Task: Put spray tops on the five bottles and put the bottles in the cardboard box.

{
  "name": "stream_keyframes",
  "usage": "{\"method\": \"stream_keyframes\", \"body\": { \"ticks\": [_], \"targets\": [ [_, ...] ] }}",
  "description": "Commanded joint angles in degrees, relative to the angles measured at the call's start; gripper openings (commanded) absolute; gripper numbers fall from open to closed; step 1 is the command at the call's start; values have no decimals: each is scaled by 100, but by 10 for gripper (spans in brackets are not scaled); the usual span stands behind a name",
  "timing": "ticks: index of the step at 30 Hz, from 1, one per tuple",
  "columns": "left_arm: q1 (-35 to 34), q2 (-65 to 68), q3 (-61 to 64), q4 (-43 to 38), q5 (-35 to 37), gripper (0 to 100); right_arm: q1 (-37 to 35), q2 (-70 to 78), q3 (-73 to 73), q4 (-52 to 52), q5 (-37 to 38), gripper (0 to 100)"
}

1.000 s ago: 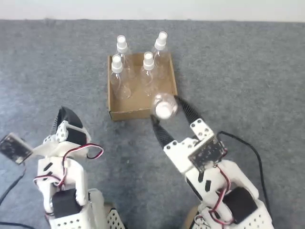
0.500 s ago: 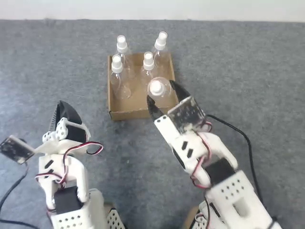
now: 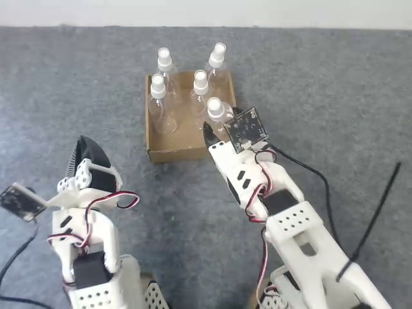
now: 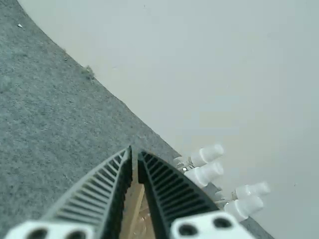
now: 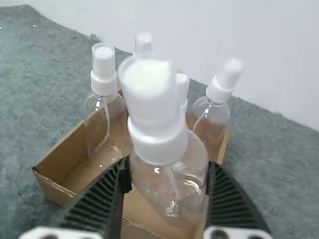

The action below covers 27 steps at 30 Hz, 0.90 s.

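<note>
High view: fifth bottle at the cardboard box.
We log the right gripper [image 3: 219,132] clamped on the clear plastic bottle with a white spray top [image 3: 216,111], held upright between its black jaws at the front right corner of the shallow brown cardboard box [image 3: 149,138]; a second ago it hung tilted, short of the front wall. Four like bottles [image 3: 159,103] stand inside. The left gripper [image 3: 87,154] sits back over the grey carpet [image 3: 322,96], jaws pressed together on nothing.

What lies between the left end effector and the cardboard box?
Bare grey carpet, in the high view, separates the left end effector from the cardboard box.
</note>
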<state>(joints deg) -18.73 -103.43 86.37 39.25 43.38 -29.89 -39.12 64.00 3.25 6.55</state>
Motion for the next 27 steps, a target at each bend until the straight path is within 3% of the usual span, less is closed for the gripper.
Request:
{"method": "stream_keyframes", "body": {
  "ticks": [1, 12, 27],
  "targets": [
    [18, -105, -57, -176, -53, 13, 75, 303, -387, -488, -387, 112],
    [9, -105, -57, -176, -53, 13, 110, 1332, -396, -1270, -536, 112],
    [0, -105, -57, -176, -53, 13, 356, 2404, -1433, -435, -993, 112]
  ]
}}
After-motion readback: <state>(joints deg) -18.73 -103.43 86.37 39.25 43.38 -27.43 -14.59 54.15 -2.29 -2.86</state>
